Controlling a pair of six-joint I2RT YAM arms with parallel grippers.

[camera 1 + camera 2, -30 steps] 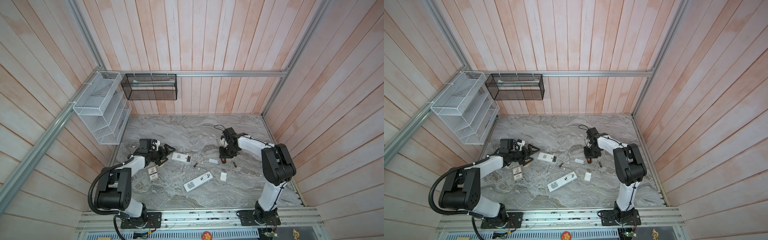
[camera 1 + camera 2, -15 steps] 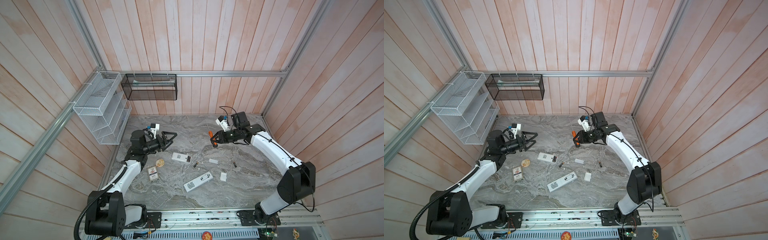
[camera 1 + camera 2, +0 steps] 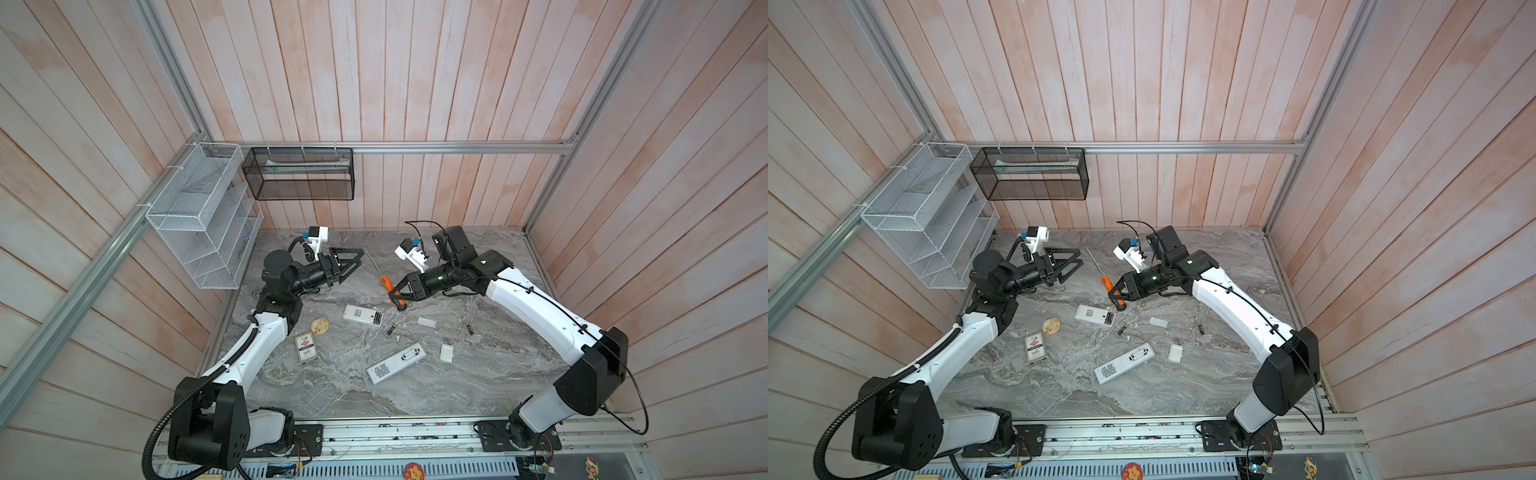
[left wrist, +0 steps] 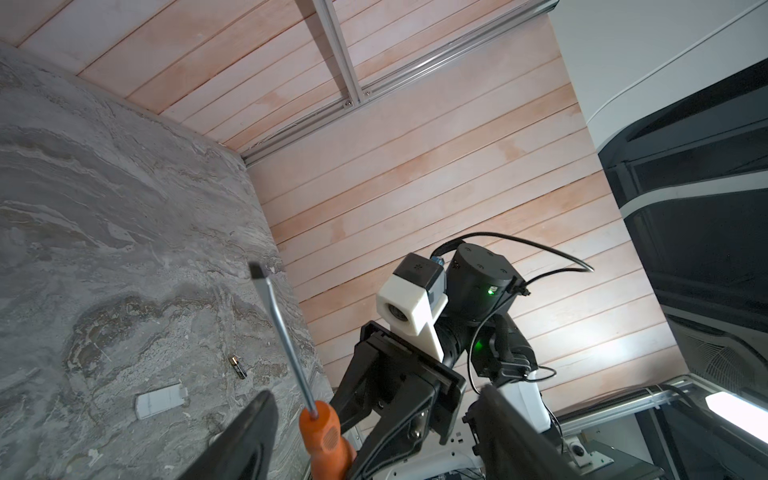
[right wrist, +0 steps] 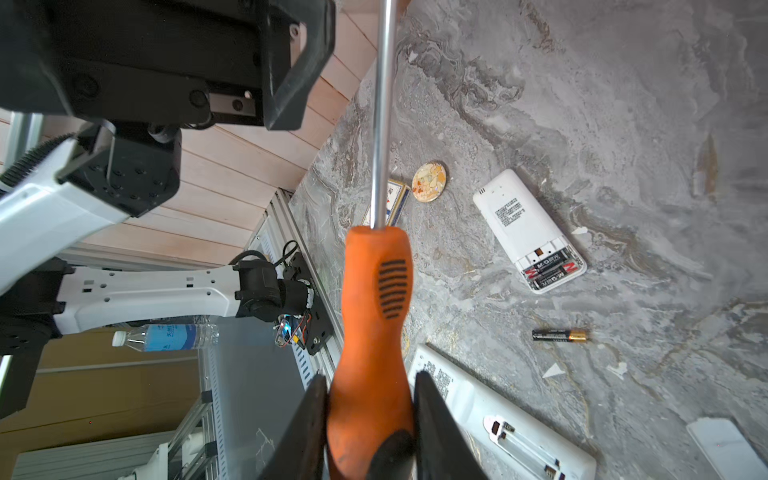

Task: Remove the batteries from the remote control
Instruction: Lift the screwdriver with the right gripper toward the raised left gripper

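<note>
While both arms hung above the grey marble tabletop (image 3: pixel 478 374), their grippers faced each other over its far half. A white wire rack (image 3: pixel 203 216) was fixed to the left wall and a black mesh basket (image 3: pixel 299 174) to the back wall.

The left gripper (image 3: pixel 354 265) hovered with its jaws spread wide and nothing between them. The right gripper (image 3: pixel 395 294) was clamped on the orange handle of a screwdriver (image 3: pixel 390 287). The right wrist view showed its fingers (image 5: pixel 307 428) pressed against that handle. The steel shaft pointed toward the left gripper, its tip close to those fingers; whether they touched could not be told.

Two white remotes lay face down near the middle. The longer remote (image 3: pixel 397 363) lay nearer the front, its battery bay uncovered. The shorter remote (image 3: pixel 363 314) lay just beneath the held screwdriver, and two batteries (image 5: pixel 550 268) sat side by side in its uncovered bay.

A small card box (image 3: pixel 306 348) and a round disc (image 3: pixel 320 325) lay to the left. One white cover (image 3: pixel 427 322) and a second cover (image 3: pixel 446 353) lay to the right of the remotes.

A loose battery (image 3: pixel 391 329) lay between the remotes. A second loose battery (image 3: pixel 469 329) lay farther right.
</note>
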